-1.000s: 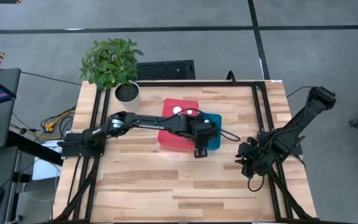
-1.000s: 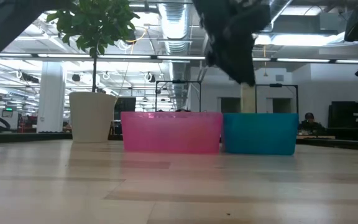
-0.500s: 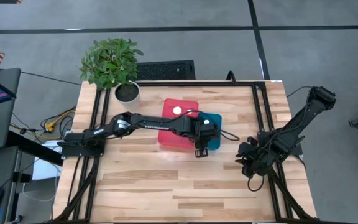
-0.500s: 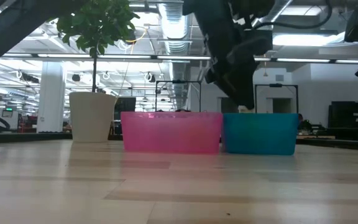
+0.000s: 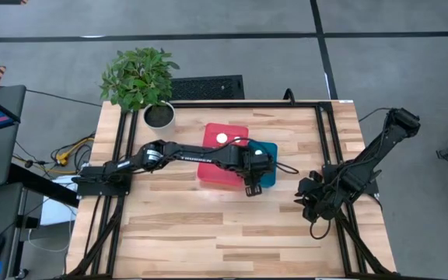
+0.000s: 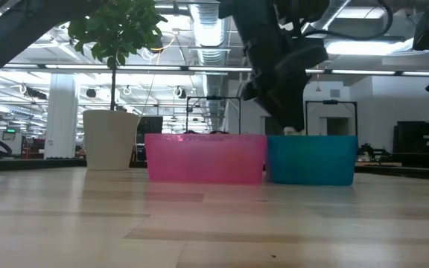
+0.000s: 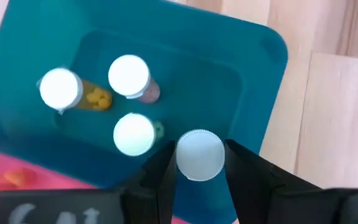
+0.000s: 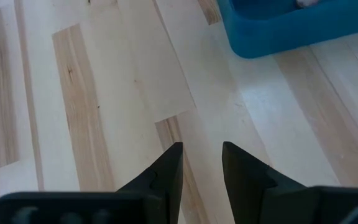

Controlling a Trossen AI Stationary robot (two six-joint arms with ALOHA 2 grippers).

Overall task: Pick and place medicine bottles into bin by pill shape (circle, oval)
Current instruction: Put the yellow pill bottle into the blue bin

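Note:
My left gripper [image 7: 199,150] is over the blue bin [image 7: 253,74], shut on a white-capped medicine bottle [image 7: 199,155]. In the high view it hangs over the same bin [image 5: 269,177]. Three more white-capped bottles [image 7: 129,76] stand or lie on the blue bin's floor. The pink bin [image 5: 211,167] stands against the blue bin's left side and holds a white-capped bottle [image 5: 222,138]. My right gripper [image 8: 202,163] is open and empty over bare table at the right [image 5: 308,204]. My left gripper pinches the bottle's white cap [image 7: 185,163] between its two fingers, one on each side of the cap. The fingers come from above, pointing down. The bottle hangs upright below them, at the blue bin's rim in the low view [image 6: 293,131].
A potted plant [image 5: 140,78] in a white pot [image 6: 110,138] stands at the table's far left. Black frame rails [image 5: 321,132] run along the left and right sides. Bare wood lies across the near half of the table [image 5: 224,233].
My left gripper has gone down toward the blue bin with the bottle, still shut on it; most of the drop came in the first half second.

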